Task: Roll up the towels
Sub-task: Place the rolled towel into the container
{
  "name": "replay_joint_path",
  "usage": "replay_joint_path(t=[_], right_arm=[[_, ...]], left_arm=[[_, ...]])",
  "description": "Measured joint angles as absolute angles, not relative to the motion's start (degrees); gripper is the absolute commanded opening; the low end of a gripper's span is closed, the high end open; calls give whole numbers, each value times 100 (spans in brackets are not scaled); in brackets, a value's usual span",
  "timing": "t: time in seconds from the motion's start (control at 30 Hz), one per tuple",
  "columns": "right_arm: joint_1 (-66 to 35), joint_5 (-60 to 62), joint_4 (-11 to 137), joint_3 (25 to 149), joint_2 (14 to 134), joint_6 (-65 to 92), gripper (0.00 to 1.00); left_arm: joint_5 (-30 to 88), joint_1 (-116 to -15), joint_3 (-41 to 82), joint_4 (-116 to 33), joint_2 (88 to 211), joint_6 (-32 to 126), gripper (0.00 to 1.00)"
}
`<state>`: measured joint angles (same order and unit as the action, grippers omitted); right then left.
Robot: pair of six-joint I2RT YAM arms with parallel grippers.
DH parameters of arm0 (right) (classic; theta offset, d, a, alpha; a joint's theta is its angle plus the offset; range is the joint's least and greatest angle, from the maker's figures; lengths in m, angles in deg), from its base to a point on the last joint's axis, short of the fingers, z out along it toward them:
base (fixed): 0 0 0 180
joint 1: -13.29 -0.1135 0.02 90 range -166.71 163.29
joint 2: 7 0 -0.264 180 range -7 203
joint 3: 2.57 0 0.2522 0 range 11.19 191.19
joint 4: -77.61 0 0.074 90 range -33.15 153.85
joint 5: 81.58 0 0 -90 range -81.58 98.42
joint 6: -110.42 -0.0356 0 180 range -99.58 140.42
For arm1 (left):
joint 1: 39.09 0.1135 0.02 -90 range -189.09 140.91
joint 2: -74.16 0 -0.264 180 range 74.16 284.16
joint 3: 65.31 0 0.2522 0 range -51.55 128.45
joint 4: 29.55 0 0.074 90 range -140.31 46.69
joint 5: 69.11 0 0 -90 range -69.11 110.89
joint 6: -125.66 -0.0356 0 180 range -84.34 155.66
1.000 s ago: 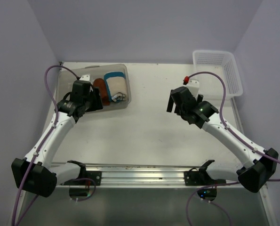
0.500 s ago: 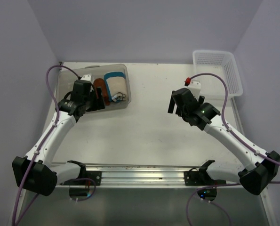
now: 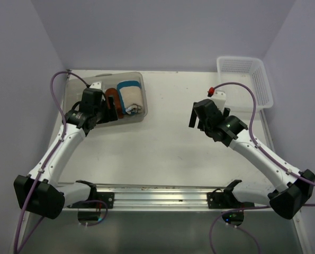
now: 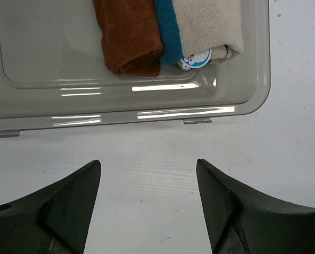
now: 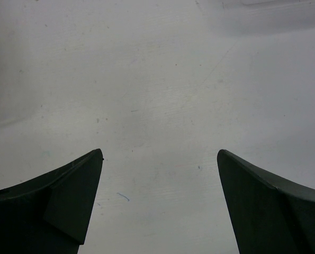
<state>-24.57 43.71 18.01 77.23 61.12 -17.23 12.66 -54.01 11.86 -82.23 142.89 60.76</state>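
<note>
towels (image 4: 132,38) rolled, rust-brown against blue-edged cream; left pincer (image 4: 148,162), right pincer (image 5: 160,152) wide.

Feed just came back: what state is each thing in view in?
clear bin: upright, open-topped, holds both towels.
rust-brown towel: rolled up, lying in the bin against the cream one.
cream towel: rolled up, lying in the bin.
white mesh basket: upright, at the far right.
left gripper: open, holding nothing, near the bin.
right gripper: open, holding nothing.
</note>
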Motion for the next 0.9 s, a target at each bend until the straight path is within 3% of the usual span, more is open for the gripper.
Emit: replay_joint_path(t=[0.9], right_arm=[[-2457,4500,2037,7420,5854,-1636,94]], left_arm=[[1274,-5401,1186,-8188,14114,6074,78]])
